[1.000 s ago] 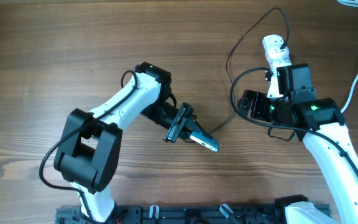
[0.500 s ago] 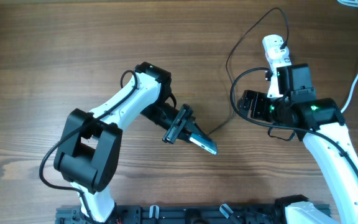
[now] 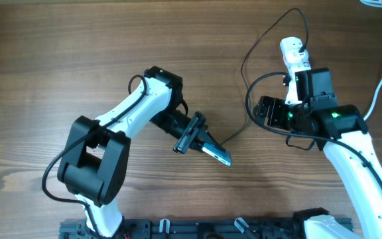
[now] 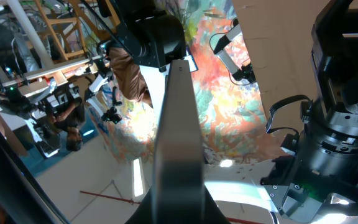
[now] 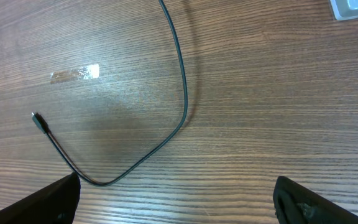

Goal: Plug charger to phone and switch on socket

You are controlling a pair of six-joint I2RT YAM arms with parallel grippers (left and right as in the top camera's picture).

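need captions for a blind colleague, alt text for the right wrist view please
The charger, a thin black cable, curls across the wooden table, its small connector lying free at left. The jaws of the right gripper stand open at the bottom corners; a corner of the socket shows top right.

Robotics lab or workshop, two white-and-black robot arms point(image 3: 134, 106) mounted on a black rail point(image 3: 197, 229) at the near edge of a wood-grain surface point(image 3: 45, 46), left wrist view showing an open hall, wooden frames point(image 4: 61, 25), people point(image 4: 73, 127) at benches, colourful painted backdrop point(image 4: 216, 106)
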